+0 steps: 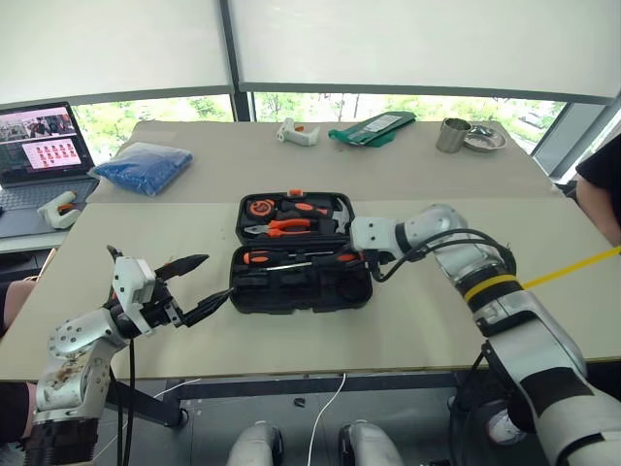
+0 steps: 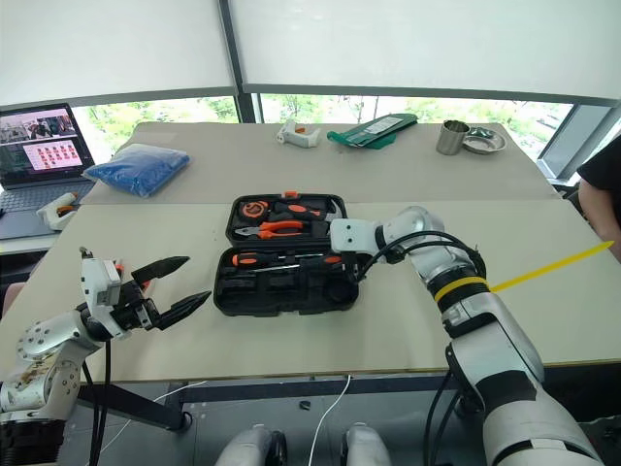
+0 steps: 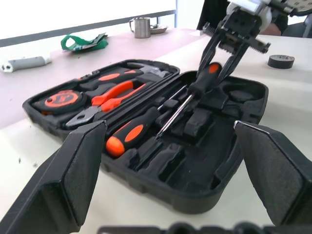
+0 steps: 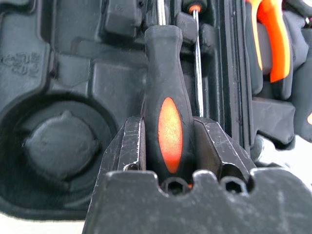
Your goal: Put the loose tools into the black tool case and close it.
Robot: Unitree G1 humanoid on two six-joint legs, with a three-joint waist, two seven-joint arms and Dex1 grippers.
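The black tool case (image 1: 291,303) lies open in the middle of the table, its lid half on the far side. My right gripper (image 3: 214,72) is shut on a screwdriver (image 4: 168,122) with a black-and-orange handle. It holds the tool slanted over the near half, shaft tip down among the recesses. Another black-and-orange screwdriver (image 3: 131,136) rests in a recess beside it. On the table beyond the case lies a small dark tape roll (image 3: 281,61). My left gripper (image 1: 215,280) hovers open to the left of the case, pointing at it, with nothing between its fingers.
Orange-handled pliers (image 1: 291,226) and a tape measure (image 1: 260,207) sit in the lid half. A blue bag (image 1: 146,167) and a laptop (image 1: 39,146) are at the far left. A metal cup (image 1: 452,134) and green packet (image 1: 374,128) stand at the back. A person (image 1: 604,184) is at the right edge.
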